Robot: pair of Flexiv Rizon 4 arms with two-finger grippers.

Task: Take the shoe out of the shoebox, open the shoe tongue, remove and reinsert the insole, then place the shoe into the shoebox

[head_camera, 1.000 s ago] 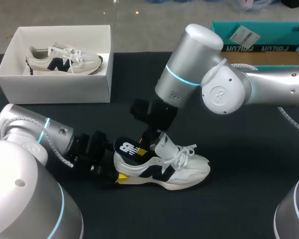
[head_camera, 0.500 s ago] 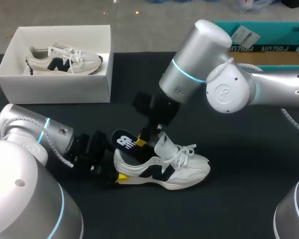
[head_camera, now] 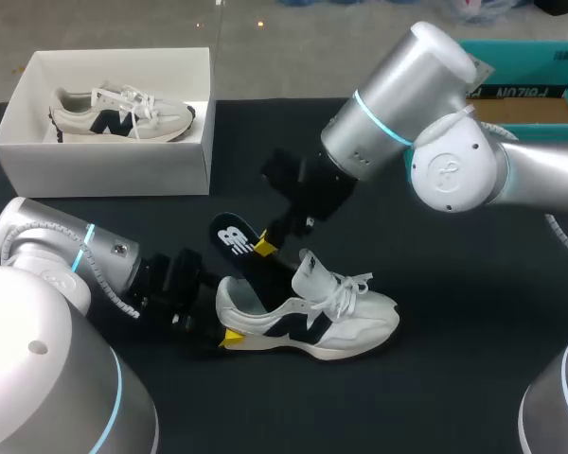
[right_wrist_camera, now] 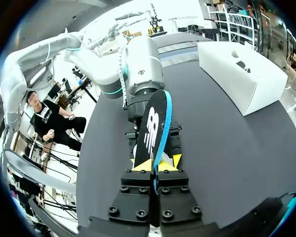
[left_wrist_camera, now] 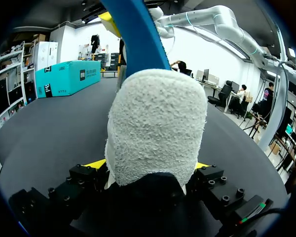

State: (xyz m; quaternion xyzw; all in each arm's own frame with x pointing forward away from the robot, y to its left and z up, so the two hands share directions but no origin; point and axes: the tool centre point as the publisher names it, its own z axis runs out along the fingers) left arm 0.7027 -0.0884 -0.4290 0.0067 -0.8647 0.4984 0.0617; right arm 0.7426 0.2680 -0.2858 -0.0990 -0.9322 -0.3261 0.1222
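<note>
The right jaws are closed on the insole (head_camera: 233,240), one yellow fingertip (right_wrist_camera: 142,165) on either face near its heel end, so that it stands edge-on between them in the right wrist view. The left jaws are closed on the heel of the shoe (head_camera: 350,322), a yellow fingertip (left_wrist_camera: 96,164) pressed to each side of it.

The insole is black on top with a white logo, and has a bright blue edge and underside. It is held tilted in the air above the shoe's heel opening, its heel end raised towards the shoebox (head_camera: 104,168). Its lower end runs down behind the tongue (head_camera: 312,274); whether it touches the inside of the shoe cannot be told.

The shoe is a cream-white trainer with a dark side mark, white laces (head_camera: 346,288) and a pale sole. It stands upright on its sole on the dark worktop (head_camera: 454,284), near the middle, toe pointing to my right, its tongue pulled up. Seen from the left wrist, its heel is a fuzzy, off-white rounded surface filling the space between the fingers.

The left arm (head_camera: 66,251) lies low along the worktop behind the heel; the right arm (head_camera: 435,123) comes down from above. The white shoebox sits open at the far left, well apart from the shoe, with a second shoe (head_camera: 123,112) of the same kind lying in it. A teal box (head_camera: 540,57) sits at the far right
</note>
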